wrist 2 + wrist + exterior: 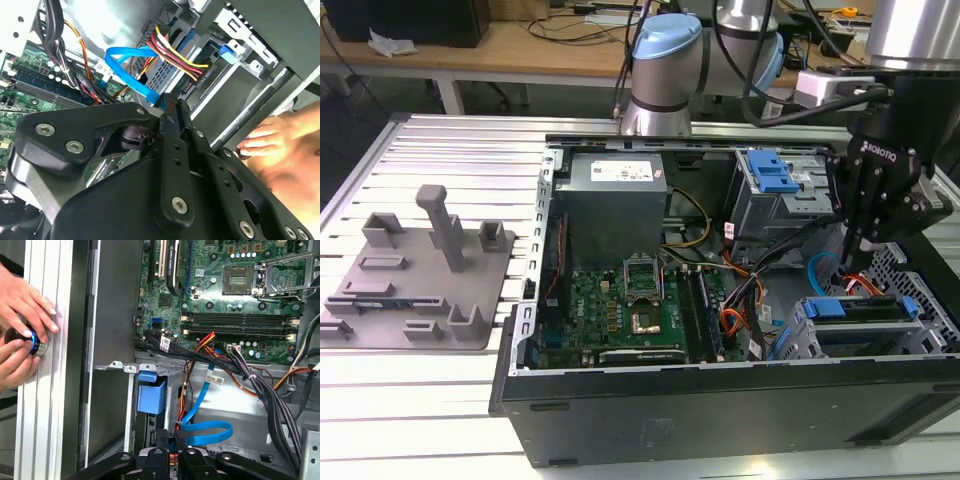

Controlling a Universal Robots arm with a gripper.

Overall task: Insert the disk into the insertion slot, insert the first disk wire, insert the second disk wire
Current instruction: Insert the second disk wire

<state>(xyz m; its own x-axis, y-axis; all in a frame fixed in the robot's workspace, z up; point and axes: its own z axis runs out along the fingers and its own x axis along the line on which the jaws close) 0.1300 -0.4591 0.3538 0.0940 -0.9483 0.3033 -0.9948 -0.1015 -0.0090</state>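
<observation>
While the open computer case [720, 400] lies on the slotted table [440, 400], the gripper [860, 262] hangs inside its corner on the exterior view's right, just above the insertion slot [865, 335]. The disk [850, 308], in its blue frame, sits seated in that slot. In both wrist views the jaws stand narrow, pinched on the end of a flat blue wire [207, 432] looped beside the cage. A person's hands [22, 325] rest on a knob [35, 342] at the table rail.
</observation>
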